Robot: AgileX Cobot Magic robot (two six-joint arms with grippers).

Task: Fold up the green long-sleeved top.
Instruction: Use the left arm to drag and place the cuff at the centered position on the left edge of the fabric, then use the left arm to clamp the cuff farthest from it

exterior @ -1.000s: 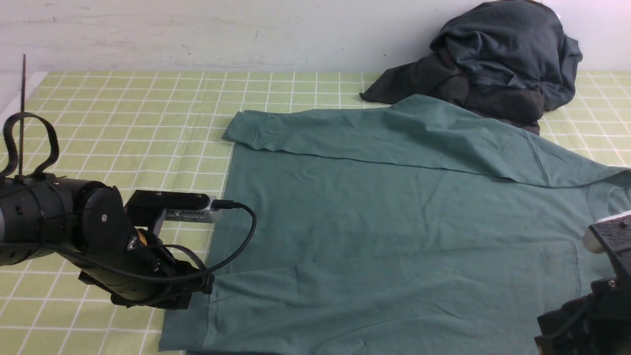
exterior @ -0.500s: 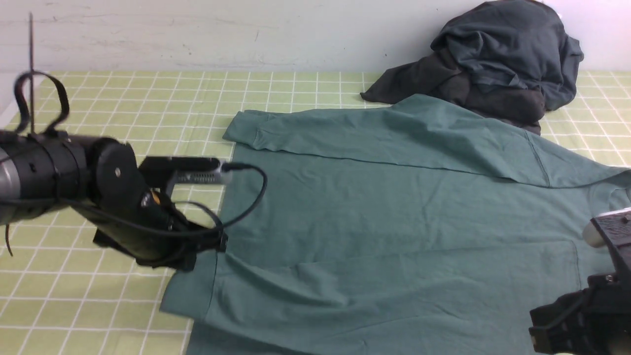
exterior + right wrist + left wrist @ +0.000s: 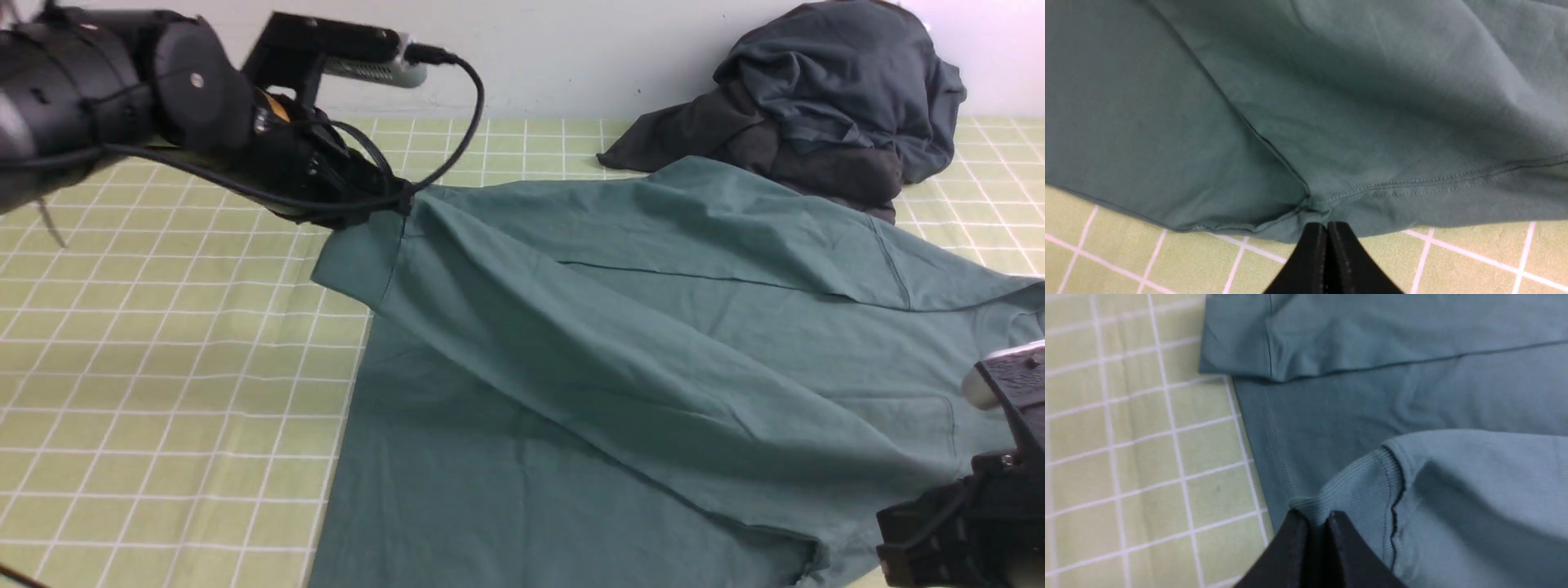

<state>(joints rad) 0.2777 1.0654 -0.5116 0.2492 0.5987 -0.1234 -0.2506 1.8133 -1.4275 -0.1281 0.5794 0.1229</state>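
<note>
L arm has gone up and back. A sec ago the left gripper [image 3: 398, 201] sat low at the near-left corner of the green long-sleeved top [image 3: 735, 327], down by the checked cloth [image 3: 163, 367]. Since then it has closed, risen and swung toward the back wall, taking the near sleeve [image 3: 531, 318] w/ it. Sleeve now runs as a taut diagonal ridge over the body, near-right to far-left. Fingers pinch the ribbed cuff [image 3: 1355, 486]: wrist view shows rib knit tucked btwn the two black tips, hardly any gap.

Meaning, I'd say: sleeve fold-in is under way. Far sleeve [image 3: 653, 220] already lies across the chest, so this is prob. the 2nd one. Cuff is in the air, not laid yet.

Right gripper [image 3: 1327, 228] hasn't shifted. Fingers pressed together, hovering over the top's near edge where seams meet. Holding nothing, I reckon.

Top is spread over centre and right of the table, far shoulder up against the dark heap of clothes [image 3: 816, 98].

Hard to make out:
- Neck and label not seen.
- Top's right and near edges are cut off by the frame.
- In front view only the R gripper's housing shows, low right.
- L tips are half masked by cable and cloth.
- Can't tell if the heap overlaps the top.
</note>
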